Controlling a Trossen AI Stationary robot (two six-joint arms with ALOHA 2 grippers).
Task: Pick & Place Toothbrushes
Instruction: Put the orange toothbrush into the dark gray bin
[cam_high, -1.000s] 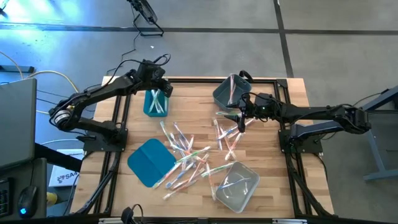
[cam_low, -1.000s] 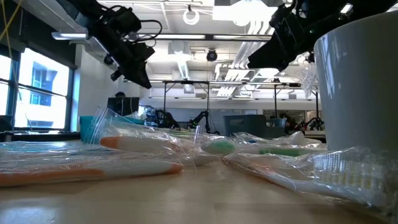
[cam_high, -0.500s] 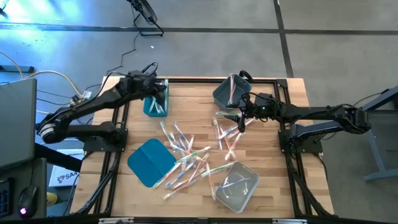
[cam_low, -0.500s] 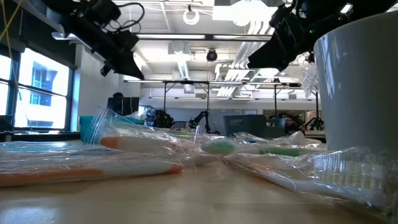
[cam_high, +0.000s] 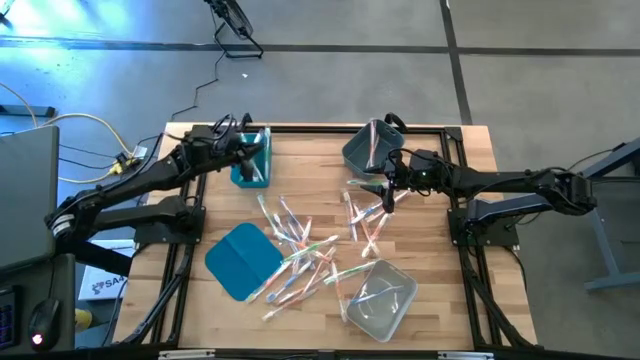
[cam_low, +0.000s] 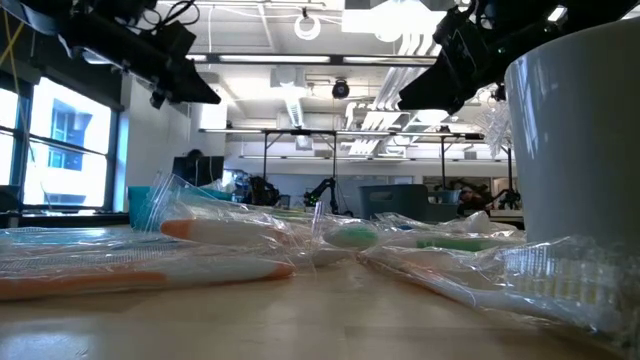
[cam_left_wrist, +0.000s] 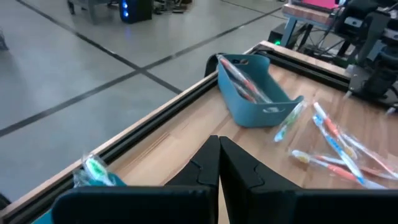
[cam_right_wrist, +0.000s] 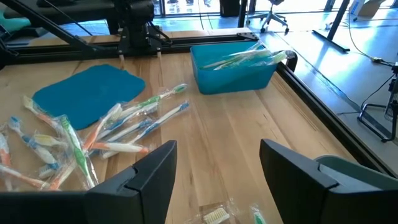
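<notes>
Wrapped toothbrushes (cam_high: 300, 250) lie loose across the table's middle. More toothbrushes (cam_right_wrist: 244, 57) lie in the teal bin (cam_high: 250, 168) at the far left. My left gripper (cam_left_wrist: 219, 152) is shut on nothing. It hangs above that bin's left rim (cam_high: 255, 150) and points about level toward the table's right. My right gripper (cam_right_wrist: 217, 163) stands open and empty above the table at the far right (cam_high: 387, 188), beside the grey bin (cam_high: 365, 148), which holds a few toothbrushes (cam_left_wrist: 244, 84).
A flat teal lid (cam_high: 240, 262) lies at the near left. A clear bin (cam_high: 380, 297) stands at the near right with a brush or two in it. A black frame rail (cam_left_wrist: 155, 130) runs along the table's edges. Bare wood (cam_right_wrist: 242, 134) shows between the bins.
My left gripper has risen a little and is still above the teal bin. It has tipped up from slanting down to nearly level. My right arm has kept still.
</notes>
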